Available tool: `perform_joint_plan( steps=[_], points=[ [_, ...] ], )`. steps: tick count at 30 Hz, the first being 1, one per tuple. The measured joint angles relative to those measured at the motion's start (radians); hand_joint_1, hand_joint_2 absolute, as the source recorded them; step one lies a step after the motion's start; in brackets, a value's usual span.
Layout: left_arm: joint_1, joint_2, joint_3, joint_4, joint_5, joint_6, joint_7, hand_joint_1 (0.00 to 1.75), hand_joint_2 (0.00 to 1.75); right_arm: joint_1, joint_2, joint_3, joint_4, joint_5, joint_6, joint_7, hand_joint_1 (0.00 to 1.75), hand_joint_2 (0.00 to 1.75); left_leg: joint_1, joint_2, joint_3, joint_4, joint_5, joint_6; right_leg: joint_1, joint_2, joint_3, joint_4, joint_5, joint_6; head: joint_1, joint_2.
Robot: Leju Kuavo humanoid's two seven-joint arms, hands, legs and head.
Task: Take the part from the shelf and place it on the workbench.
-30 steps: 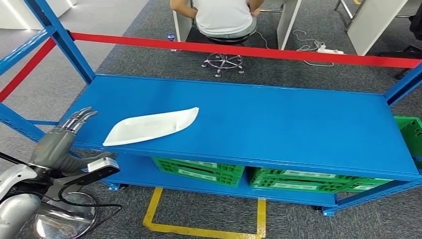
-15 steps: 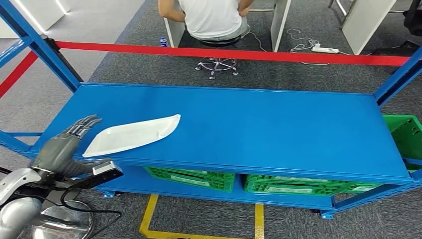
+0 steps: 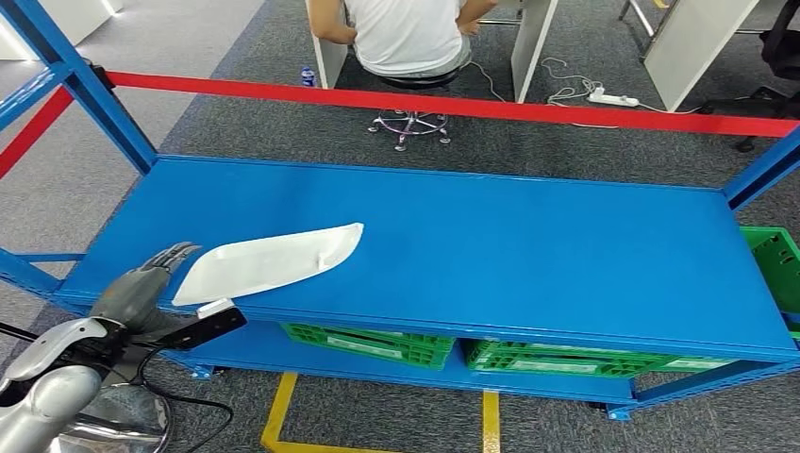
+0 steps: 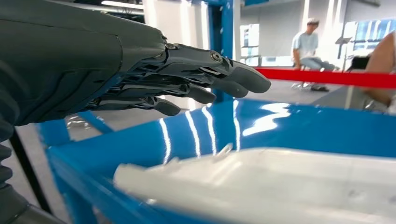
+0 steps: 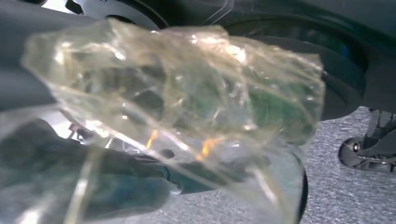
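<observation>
The part (image 3: 269, 260) is a long, flat white piece, pointed at one end, lying on the left of the blue shelf top (image 3: 491, 236). My left hand (image 3: 141, 283) is at the shelf's front left corner, right beside the part's blunt end, fingers stretched out and holding nothing. In the left wrist view the hand (image 4: 154, 79) hovers just above the shelf (image 4: 303, 126), with a gap between its fingers and the near edge of the part (image 4: 280, 182). In the right wrist view, crinkled clear film (image 5: 187, 93) lies over blurred dark shapes, hiding how my right hand stands.
A red barrier belt runs across behind the shelf, with blue uprights (image 3: 94, 85) at the corners. Green crates (image 3: 377, 342) sit on the lower level and another (image 3: 778, 260) at the right. A person (image 3: 406, 33) sits on a stool beyond. Yellow tape (image 3: 278, 415) marks the floor.
The whole picture has shifted, so the camera moved. Relative to the part, my left hand has come closer to its blunt end; the part lies as before.
</observation>
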Motion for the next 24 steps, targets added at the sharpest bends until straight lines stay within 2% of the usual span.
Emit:
perform_joint_plan(
  steps=[6,15,24],
  points=[
    [0.0,0.0,-0.001,0.034,0.005,-0.001,0.001,0.0,1.75,-0.001,0.01,-0.016,0.016,0.012,0.011,0.0,0.0,0.0,0.0,0.0,0.0,0.0,0.0,0.003,-0.001,0.0,0.0,-0.002,0.0,0.008,0.0,0.0],
    [-0.008,0.0,-0.017,0.067,0.021,-0.003,-0.003,0.0,1.75,-0.003,0.021,-0.041,0.025,0.048,0.028,0.0,0.0,0.0,0.002,0.0,0.002,0.0,0.0,0.003,0.002,0.0,0.001,-0.001,0.0,0.008,0.0,0.0],
    [-0.037,-0.011,-0.026,0.091,-0.093,0.076,-0.011,0.0,1.75,0.002,0.031,-0.075,0.029,0.09,0.043,0.0,0.0,0.0,0.004,0.0,0.002,0.0,0.0,0.003,0.003,0.0,0.001,-0.001,0.0,0.008,0.0,0.0]
  ],
)
